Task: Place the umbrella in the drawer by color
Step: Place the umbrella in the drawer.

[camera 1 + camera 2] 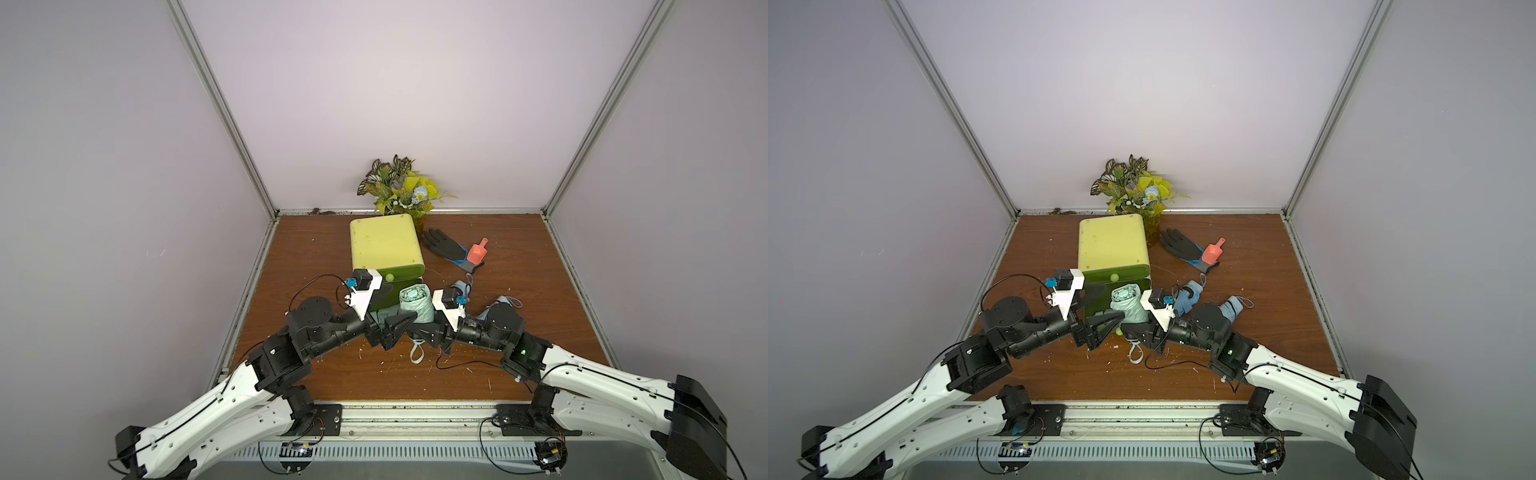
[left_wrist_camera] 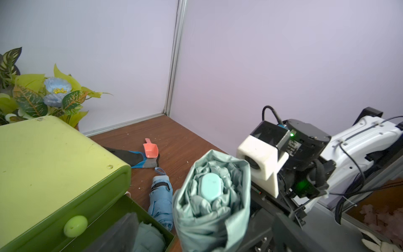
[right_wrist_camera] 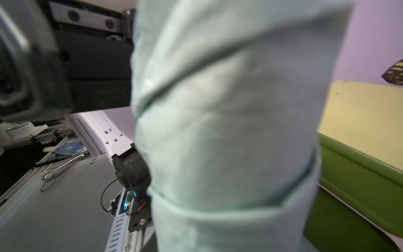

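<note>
- Just in front of the green drawer cabinet, above its pulled-out lower drawer: mint-green folded umbrella, upright, cap end up.
- Clamped low on that umbrella, at the cabinet's front right: right gripper.
- Spread wide and holding nothing, at the cabinet's front left: left gripper.
- Inside the drawer: pale green fabric bundle.
- Right of the cabinet, flat on the wooden table: blue folded umbrella, second blue umbrella, black glove, coral scoop.
- Behind the cabinet: artificial plant.
</note>
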`<state>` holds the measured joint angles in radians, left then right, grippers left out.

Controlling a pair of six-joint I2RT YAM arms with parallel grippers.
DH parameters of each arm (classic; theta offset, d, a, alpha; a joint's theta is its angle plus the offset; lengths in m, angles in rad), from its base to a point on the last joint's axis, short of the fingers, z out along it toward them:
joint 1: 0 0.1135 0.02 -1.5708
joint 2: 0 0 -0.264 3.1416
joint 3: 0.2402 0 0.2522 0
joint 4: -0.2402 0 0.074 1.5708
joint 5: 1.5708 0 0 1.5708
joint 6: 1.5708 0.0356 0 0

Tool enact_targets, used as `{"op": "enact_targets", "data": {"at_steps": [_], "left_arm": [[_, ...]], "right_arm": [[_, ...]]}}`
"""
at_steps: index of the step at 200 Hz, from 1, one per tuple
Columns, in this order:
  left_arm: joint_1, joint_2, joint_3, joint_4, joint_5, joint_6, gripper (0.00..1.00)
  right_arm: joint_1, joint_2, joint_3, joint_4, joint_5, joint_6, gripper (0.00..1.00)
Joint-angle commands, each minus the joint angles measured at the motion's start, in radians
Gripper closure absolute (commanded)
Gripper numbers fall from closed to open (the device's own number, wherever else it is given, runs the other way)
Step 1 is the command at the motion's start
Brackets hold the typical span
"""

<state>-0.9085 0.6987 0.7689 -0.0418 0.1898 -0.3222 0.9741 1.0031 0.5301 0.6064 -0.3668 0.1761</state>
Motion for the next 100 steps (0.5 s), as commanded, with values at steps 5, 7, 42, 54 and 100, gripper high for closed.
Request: {"op": "enact_targets", "data": {"at_steps": [5, 7, 42, 54, 100], "left_arm": [[0.01, 0.01, -0.019, 0.125, 0.065, -0.014, 0.04], [0.01, 0.011, -0.019, 0.127, 0.068, -0.014, 0.04], [0.01, 0.065, -0.019, 0.187, 0.164, -0.027, 0.1], [0.011, 0.081, -0.016, 0.199, 0.187, -0.03, 0.19], [0.01, 0.085, -0.003, 0.218, 0.216, -0.035, 0.79]], "right_arm": [[0.0, -0.013, 0.015, 0.24, -0.135, 0.03, 0.61], [0.001, -0.014, 0.014, 0.24, -0.14, 0.03, 0.61], [0.001, -0.042, -0.004, 0.268, -0.202, 0.026, 0.61], [0.002, -0.047, -0.008, 0.277, -0.213, 0.029, 0.61], [0.001, -0.065, -0.031, 0.261, -0.174, 0.004, 0.59]]}}
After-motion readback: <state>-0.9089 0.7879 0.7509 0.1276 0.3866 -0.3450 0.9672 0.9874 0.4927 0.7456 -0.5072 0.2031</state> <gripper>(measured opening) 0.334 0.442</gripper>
